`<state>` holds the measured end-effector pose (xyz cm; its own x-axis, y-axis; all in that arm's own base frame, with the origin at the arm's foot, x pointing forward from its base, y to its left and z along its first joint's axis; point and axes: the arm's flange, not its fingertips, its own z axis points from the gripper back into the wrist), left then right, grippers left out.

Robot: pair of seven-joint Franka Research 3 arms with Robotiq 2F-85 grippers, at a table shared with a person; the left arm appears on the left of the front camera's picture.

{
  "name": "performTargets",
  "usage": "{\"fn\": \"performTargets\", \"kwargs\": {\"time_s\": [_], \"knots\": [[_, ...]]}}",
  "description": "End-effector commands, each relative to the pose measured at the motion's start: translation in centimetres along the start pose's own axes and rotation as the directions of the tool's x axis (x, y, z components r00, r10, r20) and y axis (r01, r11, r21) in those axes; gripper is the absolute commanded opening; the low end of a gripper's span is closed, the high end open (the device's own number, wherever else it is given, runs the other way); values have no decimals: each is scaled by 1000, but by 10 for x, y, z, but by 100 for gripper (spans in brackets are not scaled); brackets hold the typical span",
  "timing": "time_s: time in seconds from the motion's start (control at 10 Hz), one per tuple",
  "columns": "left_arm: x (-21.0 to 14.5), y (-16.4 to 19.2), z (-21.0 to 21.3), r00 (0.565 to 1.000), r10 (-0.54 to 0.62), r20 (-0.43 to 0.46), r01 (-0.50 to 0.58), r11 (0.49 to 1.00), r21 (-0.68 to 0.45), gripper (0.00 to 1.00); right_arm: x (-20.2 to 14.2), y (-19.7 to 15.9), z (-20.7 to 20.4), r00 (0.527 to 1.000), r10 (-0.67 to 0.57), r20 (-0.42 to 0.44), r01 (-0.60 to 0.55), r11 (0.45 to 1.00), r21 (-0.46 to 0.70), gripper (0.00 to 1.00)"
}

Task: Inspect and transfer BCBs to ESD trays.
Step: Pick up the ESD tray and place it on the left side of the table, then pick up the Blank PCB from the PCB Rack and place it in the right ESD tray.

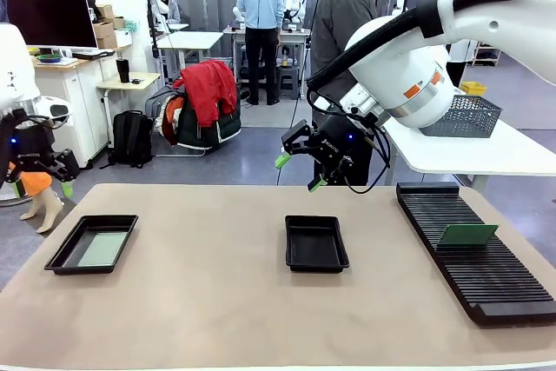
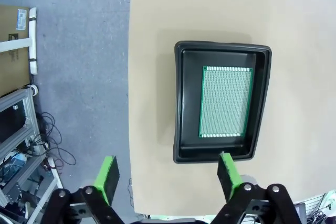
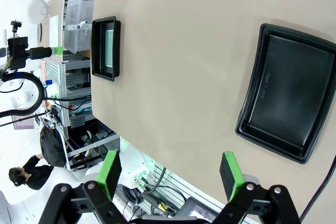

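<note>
A black ESD tray [image 1: 91, 244] at the table's left holds a green BCB [image 1: 102, 249]; the left wrist view shows that tray [image 2: 184, 103] and its board [image 2: 224, 101] from above. My left gripper [image 1: 41, 187] hangs open off the table's left edge, its green pads [image 2: 107, 177] apart with nothing between them. A second ESD tray [image 1: 316, 242] lies empty at the table's middle, its floor [image 3: 286, 95] bare. My right gripper [image 1: 298, 172] hovers open above and behind it. Another BCB [image 1: 467, 235] stands in the ribbed rack.
A long black slotted rack [image 1: 473, 249] runs along the table's right side. A grey mesh basket [image 1: 462, 116] sits on a white table behind. A person in a dark hoodie [image 1: 343, 15] stands at the far side. Bare tabletop [image 1: 208, 284] lies between the trays.
</note>
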<state>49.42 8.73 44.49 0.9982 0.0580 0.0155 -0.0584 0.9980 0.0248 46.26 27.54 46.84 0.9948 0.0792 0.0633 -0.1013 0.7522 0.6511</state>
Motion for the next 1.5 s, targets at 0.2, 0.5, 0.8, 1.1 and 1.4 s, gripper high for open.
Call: {"fn": "performTargets", "kwargs": {"time_s": [0.2,0.5,0.8,1.1,1.4], "knots": [[-8,-14,19,1000,5,-5,-5,999,51,100,3,1,-2,1000,-9,4,9,1000,-16,100],[-5,-4,12,1000,-11,6,10,1000,16,100,3,1,-2,1000,-9,4,9,1000,-16,100],[-5,-4,12,1000,-11,6,10,1000,16,100,3,1,-2,1000,-9,4,9,1000,-16,100],[-5,-4,12,1000,-11,6,10,1000,16,100,3,1,-2,1000,-9,4,9,1000,-16,100],[-5,-4,12,1000,-11,6,10,1000,16,100,3,1,-2,1000,-9,4,9,1000,-16,100]]}}
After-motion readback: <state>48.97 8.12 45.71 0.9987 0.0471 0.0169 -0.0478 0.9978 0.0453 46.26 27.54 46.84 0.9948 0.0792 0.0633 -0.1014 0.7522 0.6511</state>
